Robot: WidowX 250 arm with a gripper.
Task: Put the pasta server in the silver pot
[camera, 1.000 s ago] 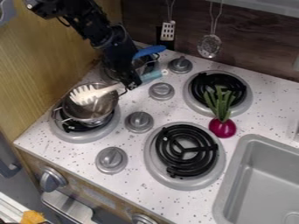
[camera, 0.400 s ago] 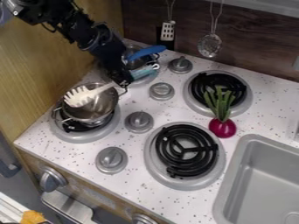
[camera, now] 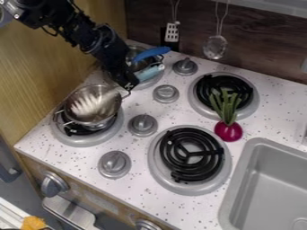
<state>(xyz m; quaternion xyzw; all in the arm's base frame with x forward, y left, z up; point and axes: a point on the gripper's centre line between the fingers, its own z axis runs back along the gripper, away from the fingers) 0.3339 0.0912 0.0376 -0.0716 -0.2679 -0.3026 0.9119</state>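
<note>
One server [camera: 90,104], head at silver pot's [camera: 96,121] mouth, pointing lower left; long axis slants, handle [camera: 150,72] upper right. One gripper [camera: 128,86], fingers closed round handle. Right of silver pot: two coils [camera: 185,172], one onion [camera: 228,131].

From here I see a shiny metal pot [camera: 96,117], a smooth, pale plastic-looking pasta server [camera: 90,105], a speckled tabletop [camera: 135,148], matt black burner coils [camera: 192,155] and grained wood panelling [camera: 45,67]

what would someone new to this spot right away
Probably the purplish-red onion with green leaves, lying against the back right burner and vivid on the speckled counter. Next, the black gripper at upper left, holding the pale pasta server with its head at the silver pot.
</note>
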